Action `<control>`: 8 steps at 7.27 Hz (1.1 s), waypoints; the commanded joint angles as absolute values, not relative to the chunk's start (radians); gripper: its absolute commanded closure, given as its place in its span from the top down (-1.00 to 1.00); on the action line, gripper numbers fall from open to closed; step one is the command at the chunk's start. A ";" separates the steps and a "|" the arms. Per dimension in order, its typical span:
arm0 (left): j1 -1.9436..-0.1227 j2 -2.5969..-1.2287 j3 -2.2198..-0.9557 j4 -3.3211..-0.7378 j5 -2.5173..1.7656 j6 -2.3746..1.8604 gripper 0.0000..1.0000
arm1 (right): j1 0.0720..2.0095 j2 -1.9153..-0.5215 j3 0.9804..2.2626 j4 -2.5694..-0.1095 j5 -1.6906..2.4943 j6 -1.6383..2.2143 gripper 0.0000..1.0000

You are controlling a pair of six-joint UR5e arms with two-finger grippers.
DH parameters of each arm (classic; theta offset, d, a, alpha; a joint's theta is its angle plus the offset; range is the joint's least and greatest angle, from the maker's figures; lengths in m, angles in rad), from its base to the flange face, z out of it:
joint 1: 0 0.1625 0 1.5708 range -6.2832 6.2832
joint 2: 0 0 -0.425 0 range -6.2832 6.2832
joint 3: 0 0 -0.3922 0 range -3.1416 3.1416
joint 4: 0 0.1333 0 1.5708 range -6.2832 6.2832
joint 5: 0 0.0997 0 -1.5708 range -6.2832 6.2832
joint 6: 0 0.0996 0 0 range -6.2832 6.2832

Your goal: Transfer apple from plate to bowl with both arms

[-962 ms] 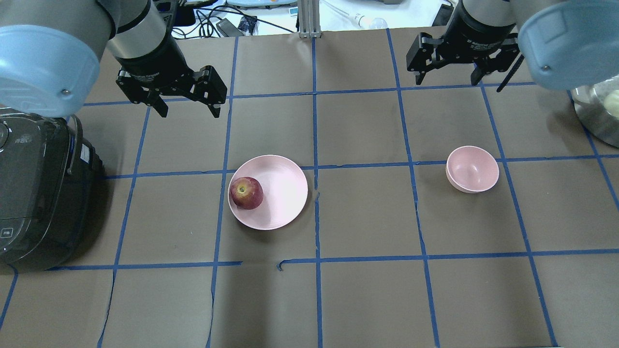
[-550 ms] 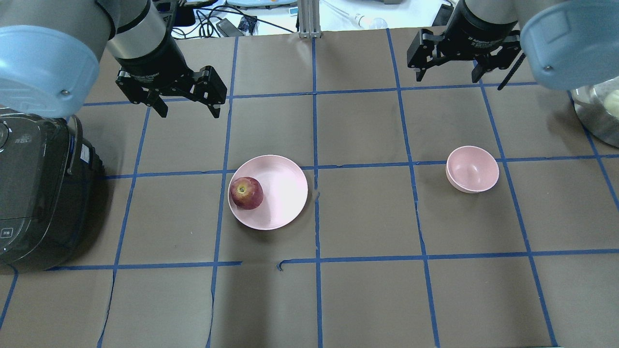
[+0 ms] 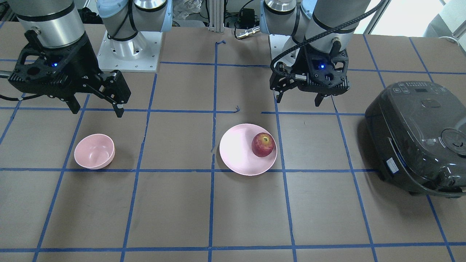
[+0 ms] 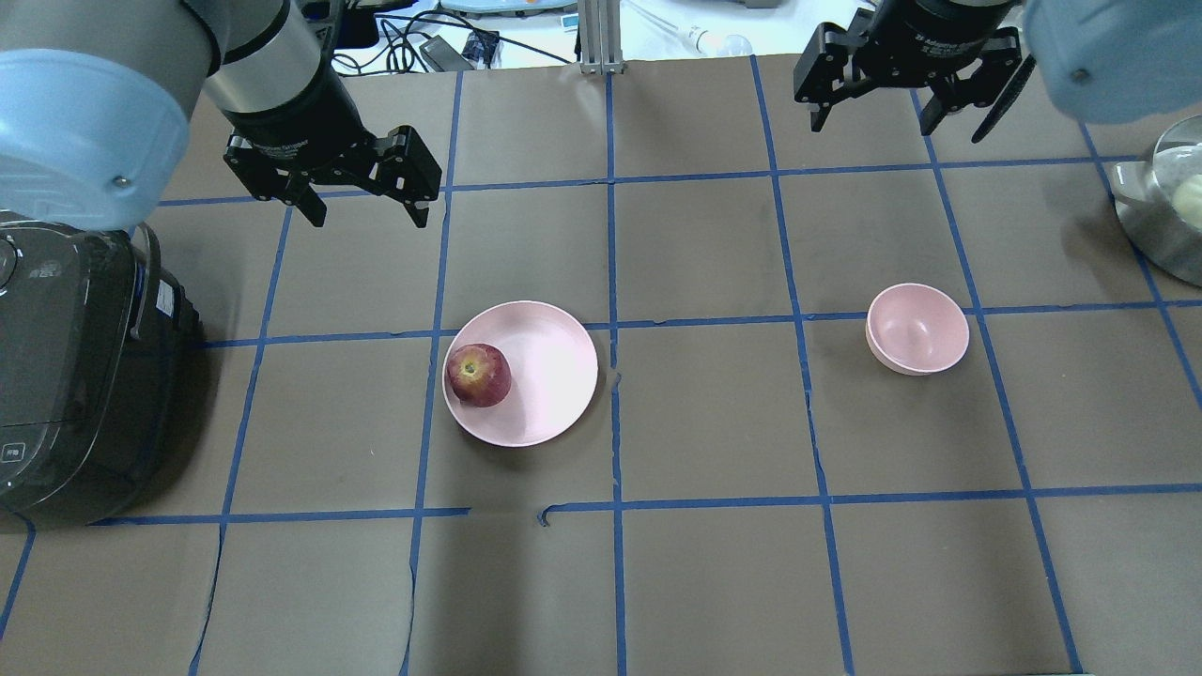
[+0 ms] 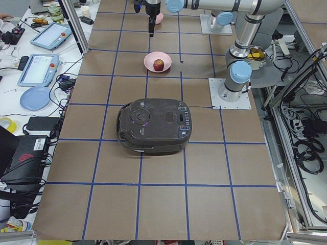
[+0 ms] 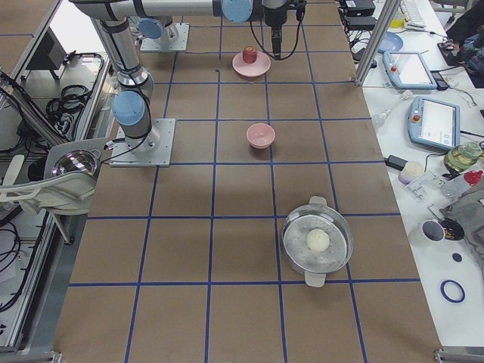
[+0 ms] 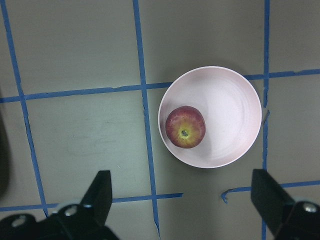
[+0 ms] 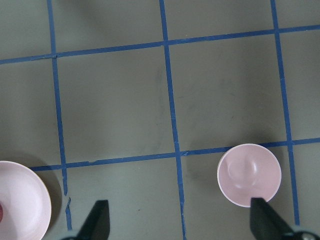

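Note:
The red apple (image 4: 479, 375) lies on the left part of the wide pink plate (image 4: 554, 366) near the table's middle. It also shows in the left wrist view (image 7: 185, 126) and the front view (image 3: 263, 144). The small deep pink bowl (image 4: 918, 329) stands empty to the right, and shows in the right wrist view (image 8: 249, 175). My left gripper (image 4: 368, 218) is open and empty, held high beyond the plate. My right gripper (image 4: 873, 120) is open and empty, high near the far edge, beyond the bowl.
A black rice cooker (image 4: 75, 357) stands at the left edge. A metal pot (image 4: 1164, 216) with a pale round thing inside stands at the right edge. Blue tape lines grid the brown table cover.
My right gripper has hardly moved. My left gripper has hardly moved. Apple, plate and bowl are where they were.

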State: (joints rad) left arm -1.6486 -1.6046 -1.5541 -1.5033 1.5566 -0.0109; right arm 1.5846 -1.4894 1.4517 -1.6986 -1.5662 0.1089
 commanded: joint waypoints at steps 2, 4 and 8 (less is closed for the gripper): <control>-1.649 -1.608 -1.551 -1.503 1.568 -0.014 1.00 | 1.579 -1.473 1.396 -1.649 -1.559 0.107 1.00; -1.647 -1.611 -1.551 -1.503 1.562 -0.015 1.00 | 1.582 -1.477 1.402 -1.646 -1.559 0.107 1.00; -1.647 -1.615 -1.552 -1.502 1.559 -0.017 1.00 | 1.583 -1.480 1.410 -1.649 -1.559 0.109 1.00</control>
State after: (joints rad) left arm -1.6479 -1.6140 -1.5530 -1.5030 1.5586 -0.0168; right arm 1.5830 -1.4799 1.4092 -1.6463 -1.5601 0.1088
